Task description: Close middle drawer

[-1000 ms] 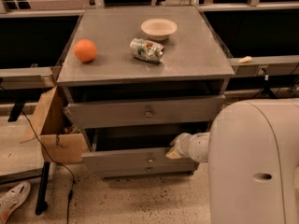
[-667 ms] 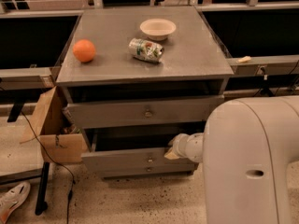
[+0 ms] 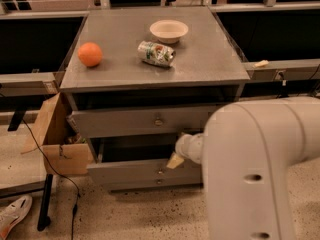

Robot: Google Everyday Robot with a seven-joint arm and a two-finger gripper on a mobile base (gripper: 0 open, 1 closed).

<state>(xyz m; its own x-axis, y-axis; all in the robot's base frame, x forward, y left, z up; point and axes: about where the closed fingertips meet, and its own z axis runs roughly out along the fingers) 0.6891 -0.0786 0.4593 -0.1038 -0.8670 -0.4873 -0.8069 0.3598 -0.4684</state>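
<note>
Shoe: white, on the speckled floor at the lower left corner, only partly in view.
Cardboard box: open, flaps up, against the left side of the cabinet.
Orange: on the left of the grey cabinet top, well apart from the other items.
Can: a crushed drink can lying on its side near the middle of the top, just in front of the bowl.
Bowl: pale, upright, towards the back of the top.
Top drawer: grey front with a small round knob, directly under the cabinet top.
Middle drawer: second tier, pulled out towards the camera, with a dark gap showing above its front; its small knob sits at the centre.
Lowest drawer: only a thin strip shows beneath the middle front.
Gripper: at the right part of the middle drawer's upper edge, a tan tip resting at or just over the front; it is wide open and has hold of nothing.
Arm: a thick white casing filling the lower right, reaching left to the drawer.
</note>
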